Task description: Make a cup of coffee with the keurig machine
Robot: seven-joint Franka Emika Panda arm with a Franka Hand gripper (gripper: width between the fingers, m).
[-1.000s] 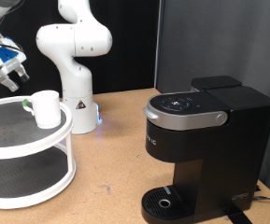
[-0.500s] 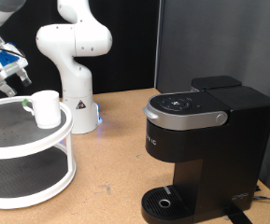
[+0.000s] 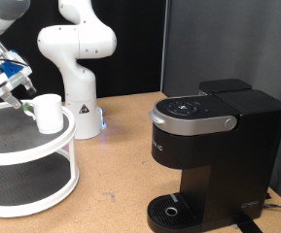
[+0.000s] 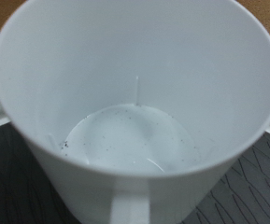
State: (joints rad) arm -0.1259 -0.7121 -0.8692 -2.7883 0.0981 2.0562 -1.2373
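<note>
The cup (image 4: 135, 103) looks smooth and shiny white, with tiny dark specks inside. The keurig machine (image 3: 210, 155) looks like black plastic with shiny silver-grey trim. The table (image 3: 121, 175) looks like dull brown wood.

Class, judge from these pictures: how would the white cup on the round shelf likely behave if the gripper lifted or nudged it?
The cup looks rigid, so it should keep its shape when gripped. The wrist view shows it empty, so it is probably light and may slide on the round shelf if nudged. Its glossy wall could slip between the gripper's fingers.
</note>
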